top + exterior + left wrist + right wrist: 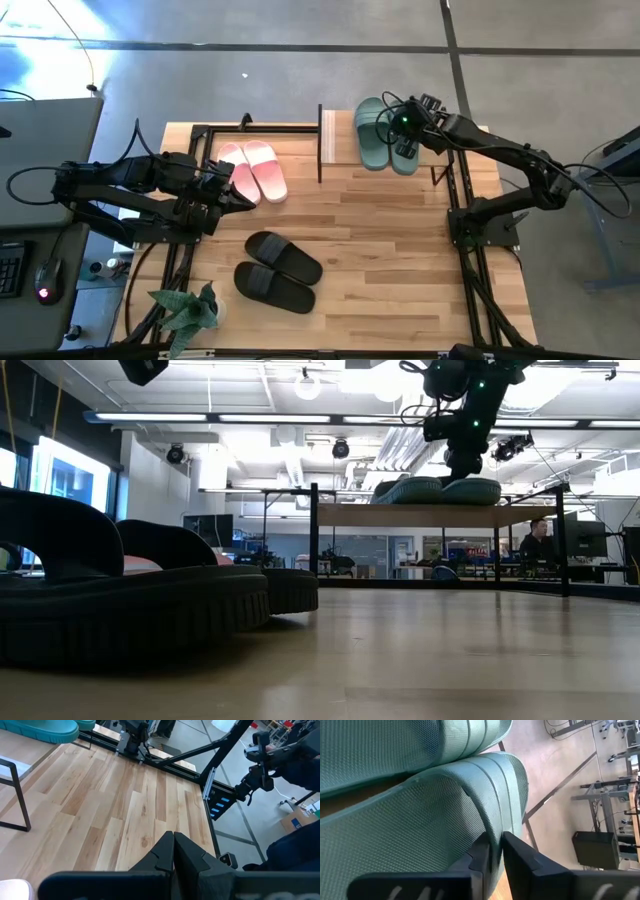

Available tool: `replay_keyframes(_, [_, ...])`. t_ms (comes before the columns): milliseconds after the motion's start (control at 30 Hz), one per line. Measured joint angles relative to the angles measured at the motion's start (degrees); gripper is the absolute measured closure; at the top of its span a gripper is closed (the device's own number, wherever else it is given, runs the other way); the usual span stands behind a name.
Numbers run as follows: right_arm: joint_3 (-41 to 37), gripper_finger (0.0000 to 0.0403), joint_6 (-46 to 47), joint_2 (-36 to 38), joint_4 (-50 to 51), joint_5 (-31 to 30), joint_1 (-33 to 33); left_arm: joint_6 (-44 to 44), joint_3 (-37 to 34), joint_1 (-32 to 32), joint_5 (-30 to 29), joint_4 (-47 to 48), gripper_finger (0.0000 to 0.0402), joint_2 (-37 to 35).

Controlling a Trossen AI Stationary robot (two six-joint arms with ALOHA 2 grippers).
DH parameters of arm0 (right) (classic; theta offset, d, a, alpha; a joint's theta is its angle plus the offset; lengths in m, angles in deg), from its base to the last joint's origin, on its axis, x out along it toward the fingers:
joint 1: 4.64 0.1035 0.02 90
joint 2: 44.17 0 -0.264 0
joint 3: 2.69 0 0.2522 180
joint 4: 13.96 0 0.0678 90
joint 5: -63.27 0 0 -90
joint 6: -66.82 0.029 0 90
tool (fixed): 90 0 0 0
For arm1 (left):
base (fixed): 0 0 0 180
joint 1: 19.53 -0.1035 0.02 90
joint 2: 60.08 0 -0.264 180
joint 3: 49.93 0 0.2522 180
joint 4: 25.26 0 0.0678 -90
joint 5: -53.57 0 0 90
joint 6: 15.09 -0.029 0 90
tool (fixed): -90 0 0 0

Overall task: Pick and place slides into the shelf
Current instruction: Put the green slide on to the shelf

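The right gripper (495,852) pinches the strap of a green slide (405,150) lying on the shelf (330,135) top beside its pair, probably placing it. The left gripper (173,851) waits closed, empty, near the pink slides (255,170).

Black jointed arms (500,150), looped cables, seemingly one green light.

You've got the shelf (340,128) at the table's (400,280) far edge, one pair of slides (384,134) side by side on its top board. A second pair (254,170) sits left of the shelf, and the third pair (279,270) lies nearer the front, with a plant (188,310) at the front-left corner.
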Motion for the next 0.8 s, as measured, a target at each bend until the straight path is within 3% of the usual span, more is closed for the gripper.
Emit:
replay_keyframes(300, [0.01, 0.0337, 0.0, 0.0, -0.11, 0.15, 0.02, -0.02, 0.0, -0.02, 0.0, -0.02, 0.0401, 0.0])
replay_keyframes(467, [0.01, 0.0335, 0.0, 0.03, -0.23, 3.77, -0.02, -0.02, 0.0, -0.01, 0.0, 0.0, 0.0401, 0.0])
replay_keyframes(800, [0.01, 0.0335, 0.87, 0.24, -0.26, 5.23, -0.31, -0.02, 0.0, -0.02, 0.0, 0.0, 0.0401, 0.0])
